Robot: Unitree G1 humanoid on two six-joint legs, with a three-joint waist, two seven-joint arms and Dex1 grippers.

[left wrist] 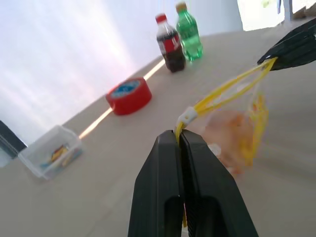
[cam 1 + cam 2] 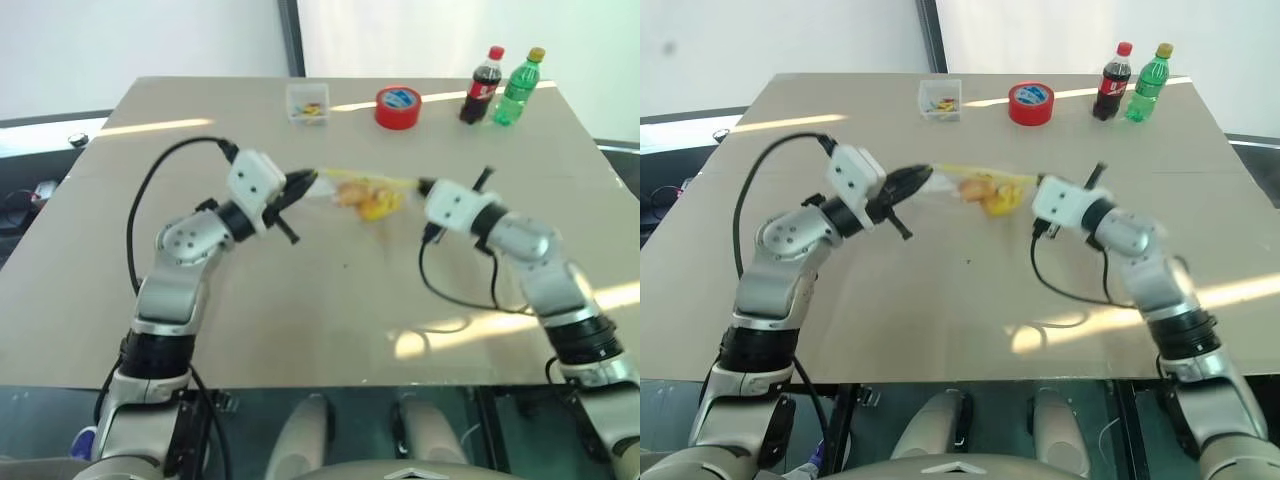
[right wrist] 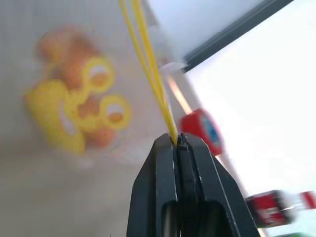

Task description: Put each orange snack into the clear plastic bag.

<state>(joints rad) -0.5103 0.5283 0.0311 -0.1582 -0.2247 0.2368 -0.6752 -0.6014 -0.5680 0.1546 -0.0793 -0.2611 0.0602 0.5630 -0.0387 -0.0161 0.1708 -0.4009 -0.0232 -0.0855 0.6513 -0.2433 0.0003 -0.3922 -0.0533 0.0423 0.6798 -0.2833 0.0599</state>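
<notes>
Yellow is what I steer by here: the zip strip of the clear plastic bag (image 2: 365,193) runs almost level between my 2 grippers, and that line is the bag's long axis. My left gripper (image 1: 180,139) is clenched on one end of the strip, just beside the small white slider, and my right gripper (image 3: 177,142) is clenched on the other end, so each hand has 1 end pinched tight. The bag hangs below that strip, clear of the table (image 2: 300,300), with its body sagging down between the 2 sets of fingers.

The orange snacks (image 3: 79,94) sit inside the bag, low in its belly, blurred among yellow printing on the plastic. I cannot count them cleanly through the film, and I see none lying loose on the table, so I judge the filling done.

What the coming move turns on is that strip: it lies across my front, left end to right end, with the load hanging beneath its middle. Neither arm is nearer; both are already on it. If I close or set down the bag, I judge both hands must move together along or down from that line, or the strip will twist.
</notes>
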